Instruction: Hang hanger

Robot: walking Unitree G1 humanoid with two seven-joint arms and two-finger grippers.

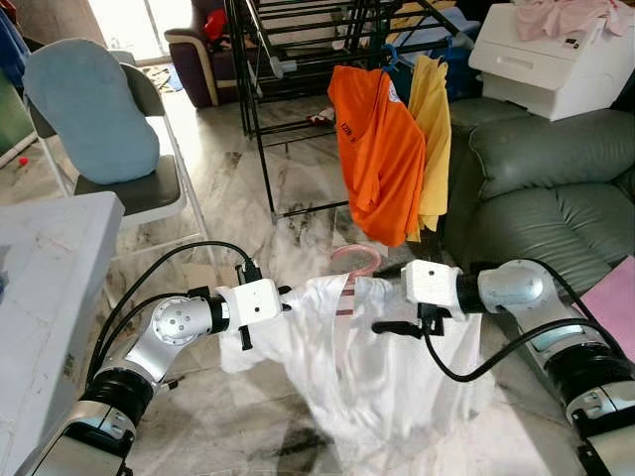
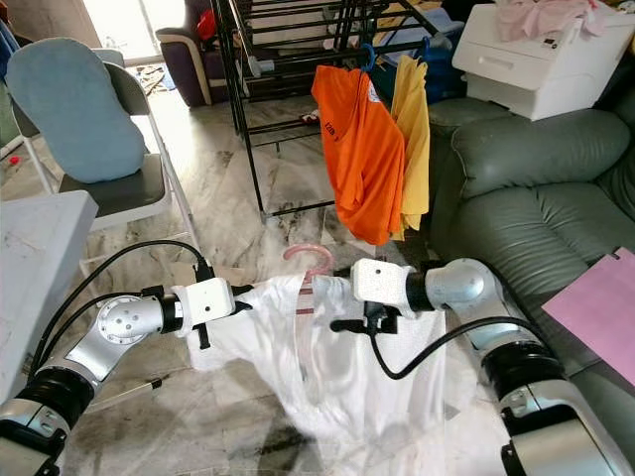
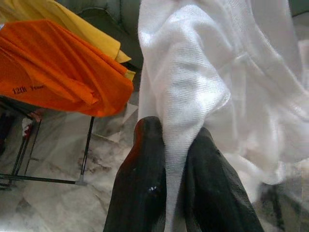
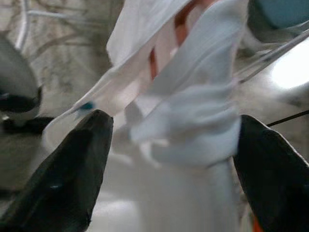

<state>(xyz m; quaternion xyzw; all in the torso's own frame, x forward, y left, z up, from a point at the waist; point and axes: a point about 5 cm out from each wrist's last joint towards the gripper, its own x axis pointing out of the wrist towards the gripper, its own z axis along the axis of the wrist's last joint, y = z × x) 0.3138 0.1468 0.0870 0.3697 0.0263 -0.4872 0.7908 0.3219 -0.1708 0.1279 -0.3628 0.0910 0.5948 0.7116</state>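
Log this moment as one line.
left pincer: shut on white shirt | right pincer: open at shirt collar | pink hanger: inside shirt | drying rack: ahead

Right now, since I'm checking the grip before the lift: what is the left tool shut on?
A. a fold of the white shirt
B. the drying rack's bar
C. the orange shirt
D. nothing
A: in the left wrist view the left tool pinches a fold of the white shirt.

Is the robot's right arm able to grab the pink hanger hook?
Probably yes. The pink hanger hook pokes out of the white shirt beside the open right gripper, uncovered, while the left gripper pinches the shirt.
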